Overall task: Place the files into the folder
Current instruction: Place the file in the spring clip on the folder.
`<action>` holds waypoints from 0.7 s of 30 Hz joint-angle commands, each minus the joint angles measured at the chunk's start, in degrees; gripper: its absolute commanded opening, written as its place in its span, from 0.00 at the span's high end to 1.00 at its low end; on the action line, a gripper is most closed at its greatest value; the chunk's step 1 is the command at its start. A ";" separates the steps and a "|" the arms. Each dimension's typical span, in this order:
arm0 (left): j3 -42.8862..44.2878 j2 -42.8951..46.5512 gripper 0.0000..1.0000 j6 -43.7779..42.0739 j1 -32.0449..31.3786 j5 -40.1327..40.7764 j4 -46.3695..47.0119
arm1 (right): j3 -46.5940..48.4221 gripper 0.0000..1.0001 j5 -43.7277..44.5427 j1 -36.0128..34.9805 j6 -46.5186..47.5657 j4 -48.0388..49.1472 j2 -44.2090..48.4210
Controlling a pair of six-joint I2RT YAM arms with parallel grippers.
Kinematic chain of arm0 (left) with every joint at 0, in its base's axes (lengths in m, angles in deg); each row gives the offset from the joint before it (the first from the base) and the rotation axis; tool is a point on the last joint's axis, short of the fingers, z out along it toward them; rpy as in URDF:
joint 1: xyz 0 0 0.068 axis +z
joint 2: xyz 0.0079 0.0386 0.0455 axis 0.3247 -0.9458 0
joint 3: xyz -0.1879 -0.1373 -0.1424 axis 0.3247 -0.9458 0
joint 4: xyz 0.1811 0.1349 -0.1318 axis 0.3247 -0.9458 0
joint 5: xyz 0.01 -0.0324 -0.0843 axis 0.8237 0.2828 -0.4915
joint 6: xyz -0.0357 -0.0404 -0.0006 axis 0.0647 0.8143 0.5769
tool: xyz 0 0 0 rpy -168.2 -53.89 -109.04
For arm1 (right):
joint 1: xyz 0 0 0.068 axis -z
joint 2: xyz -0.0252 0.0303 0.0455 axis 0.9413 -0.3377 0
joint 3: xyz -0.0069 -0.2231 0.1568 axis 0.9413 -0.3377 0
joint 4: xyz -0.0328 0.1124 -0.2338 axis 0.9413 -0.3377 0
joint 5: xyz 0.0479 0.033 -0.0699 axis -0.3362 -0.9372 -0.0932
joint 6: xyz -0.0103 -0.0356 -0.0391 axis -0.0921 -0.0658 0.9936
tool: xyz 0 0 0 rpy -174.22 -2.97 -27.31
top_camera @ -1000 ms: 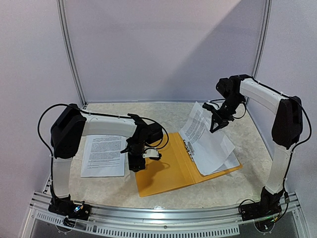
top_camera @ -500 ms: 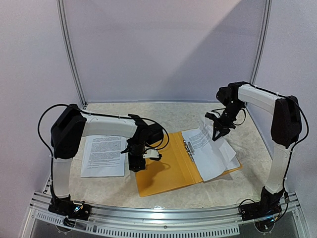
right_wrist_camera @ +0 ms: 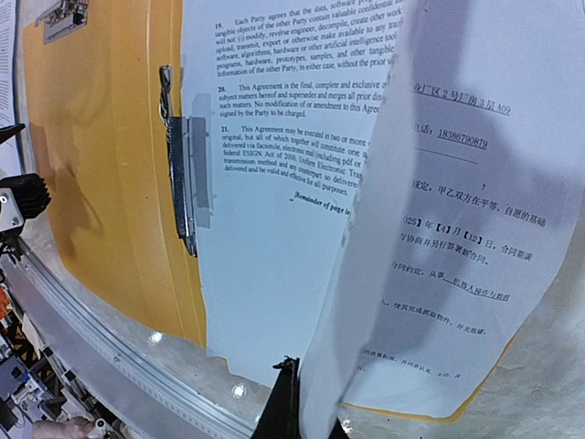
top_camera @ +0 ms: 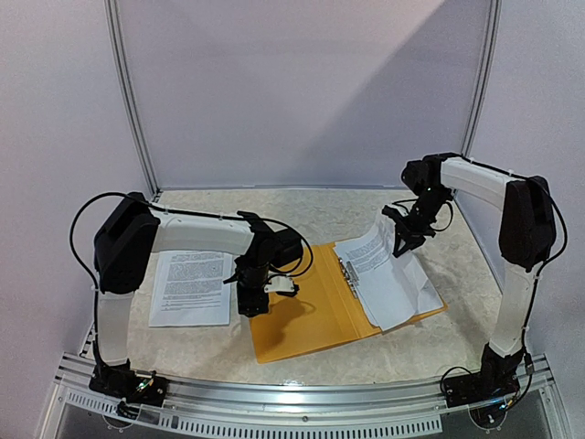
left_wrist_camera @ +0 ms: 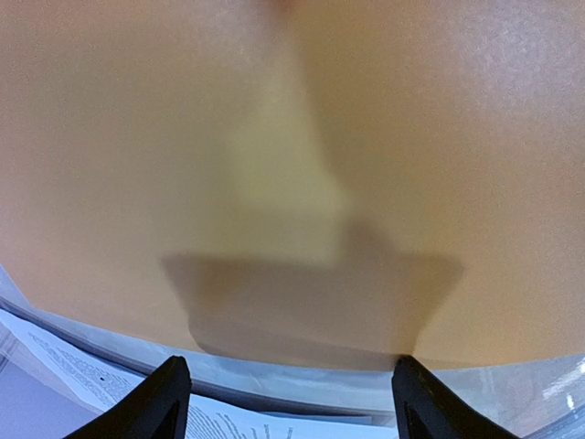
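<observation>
Lowering over the last second, the right gripper [top_camera: 402,240], pinched shut on a thin white printed paper sheet [top_camera: 384,274], still holds it curled up over the three-o'clock half of the open orange-yellow plastic folder [top_camera: 306,320]; release seems next. The left gripper [top_camera: 249,306], spread wide, sits on the nine-o'clock flap.

Orange-yellow folder [top_camera: 302,320] open flat, centre. Printed white files [top_camera: 402,293] on its 3 o'clock half, top sheet [top_camera: 370,251] raised at 12 o'clock edge. 1 loose sheet [top_camera: 192,286] flat at 9 o'clock.

The left arm [top_camera: 196,233] and right arm [top_camera: 480,178] share white links, bulky black joint housings and looping black cables.
</observation>
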 commanded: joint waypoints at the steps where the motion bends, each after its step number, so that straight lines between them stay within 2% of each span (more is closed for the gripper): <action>1: -2.06 -4.75 0.22 -0.18 -1.79 -1.36 2.05 | -0.11 0.96 -2.05 0.40 -0.75 2.37 -0.83; 3: -2.10 -4.76 0.22 -0.32 -1.83 -1.35 2.06 | -0.38 0.92 -1.85 0.39 -0.75 2.25 -0.77; 6: -2.15 -4.82 0.22 -0.37 -1.90 -1.33 2.06 | -0.94 0.73 -0.11 0.56 -0.75 2.20 -0.60; 7: -2.22 -4.84 0.22 -0.34 -1.96 -1.35 2.06 | -1.06 0.70 0.77 0.70 -0.75 2.10 -0.59; 11: -2.15 -5.19 0.22 -0.29 -2.11 -1.63 1.96 | -1.35 0.64 2.94 1.51 -0.75 2.76 -0.76; 14: -2.10 -5.41 0.22 -0.30 -2.33 -1.74 1.87 | -1.73 0.65 3.71 2.36 -0.75 4.50 -1.10; 16: -1.97 -5.53 0.22 -0.29 -2.49 -1.67 1.80 | -2.27 0.68 4.36 3.07 -1.63 6.02 -1.79; 21: -2.06 -5.46 0.22 -0.38 -2.85 -1.60 1.66 | -5.32 0.92 3.67 4.93 -3.01 9.40 -3.15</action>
